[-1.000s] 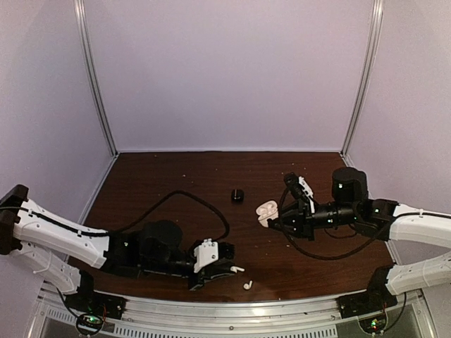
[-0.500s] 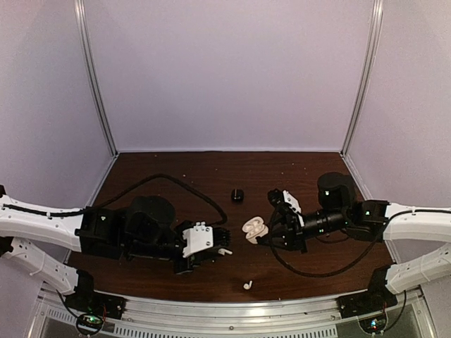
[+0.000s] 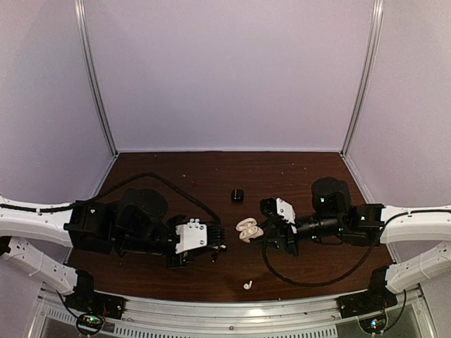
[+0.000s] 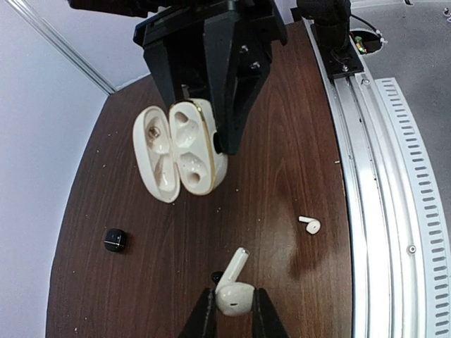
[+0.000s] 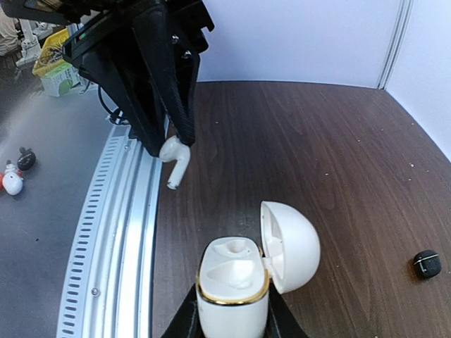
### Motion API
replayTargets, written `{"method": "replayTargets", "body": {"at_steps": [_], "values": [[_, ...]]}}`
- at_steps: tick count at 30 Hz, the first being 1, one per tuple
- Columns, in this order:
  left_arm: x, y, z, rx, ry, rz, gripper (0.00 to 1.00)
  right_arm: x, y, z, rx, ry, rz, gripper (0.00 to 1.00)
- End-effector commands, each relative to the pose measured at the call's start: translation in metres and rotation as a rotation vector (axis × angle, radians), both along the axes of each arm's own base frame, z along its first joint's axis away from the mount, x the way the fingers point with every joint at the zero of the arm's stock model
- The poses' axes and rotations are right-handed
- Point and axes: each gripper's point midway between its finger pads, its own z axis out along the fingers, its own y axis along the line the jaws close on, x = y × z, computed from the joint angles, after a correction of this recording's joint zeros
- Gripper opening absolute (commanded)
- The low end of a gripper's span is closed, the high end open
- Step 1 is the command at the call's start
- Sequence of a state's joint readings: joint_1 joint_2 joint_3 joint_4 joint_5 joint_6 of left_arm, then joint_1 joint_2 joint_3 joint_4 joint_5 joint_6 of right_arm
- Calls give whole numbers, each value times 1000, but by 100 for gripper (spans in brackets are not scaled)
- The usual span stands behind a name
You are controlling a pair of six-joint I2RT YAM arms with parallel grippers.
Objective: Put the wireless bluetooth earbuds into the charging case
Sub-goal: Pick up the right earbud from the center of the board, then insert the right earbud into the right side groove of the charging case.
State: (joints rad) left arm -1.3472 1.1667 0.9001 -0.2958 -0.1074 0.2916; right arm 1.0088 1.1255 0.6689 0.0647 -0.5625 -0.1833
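The left gripper (image 4: pixel 232 313) is clamped on a white earbud (image 4: pixel 232 294) near the open charging case (image 5: pixel 232 271), itself pinched low by the right gripper (image 5: pixel 232 320), so a tilted stem could catch the case's rim and pop the earbud free.

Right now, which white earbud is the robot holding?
The earbud pinched in the left gripper, its stem sticking out toward the open charging case. The other white earbud lies loose on the table, nothing touching it.
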Motion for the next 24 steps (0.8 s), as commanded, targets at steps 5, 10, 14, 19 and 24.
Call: {"method": "replayTargets", "body": {"at_steps": [5,10,14,19,24], "values": [[9,-8,27,-34,-97,-15,10,14,10,5,-34,-162,-15,0],[12,-17,32,-45,-103,-9,10,14,17,4,-64,-135,-6,0],[14,-22,32,-38,-107,-8,10,7,22,-8,-98,-81,23,0],[15,-25,31,-30,-115,-6,9,0,26,-14,-113,-36,46,0],[18,-27,28,-14,-128,-2,9,-3,28,-14,-103,0,49,0]]}}
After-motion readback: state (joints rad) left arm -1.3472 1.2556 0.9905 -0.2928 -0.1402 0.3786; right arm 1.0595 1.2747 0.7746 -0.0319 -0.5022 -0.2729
